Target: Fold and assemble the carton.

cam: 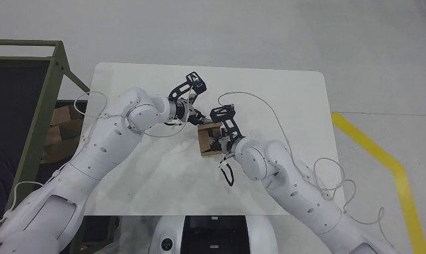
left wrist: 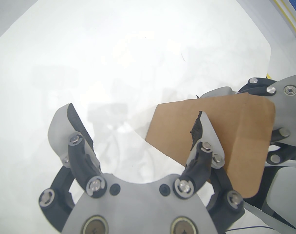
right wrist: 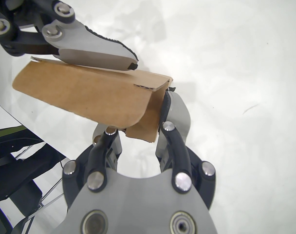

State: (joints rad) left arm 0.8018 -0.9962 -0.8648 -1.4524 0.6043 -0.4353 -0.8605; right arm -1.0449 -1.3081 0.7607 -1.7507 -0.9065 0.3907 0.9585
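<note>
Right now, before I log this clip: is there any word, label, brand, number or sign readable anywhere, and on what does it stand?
No readable text.
The carton shows plain brown faces, no print or label.
The white table carries no number or sign; the dark streak on it is a scuff, not a character.

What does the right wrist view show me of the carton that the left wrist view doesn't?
Right wrist view: the right arm's jaws part open at a bent flap of the carton, its fold seen side-on. Left wrist view: the left arm's jaws wide open with nothing between them, and the carton's broad creased face. Both: the brown carton over the white table, with one left finger close to it.
</note>
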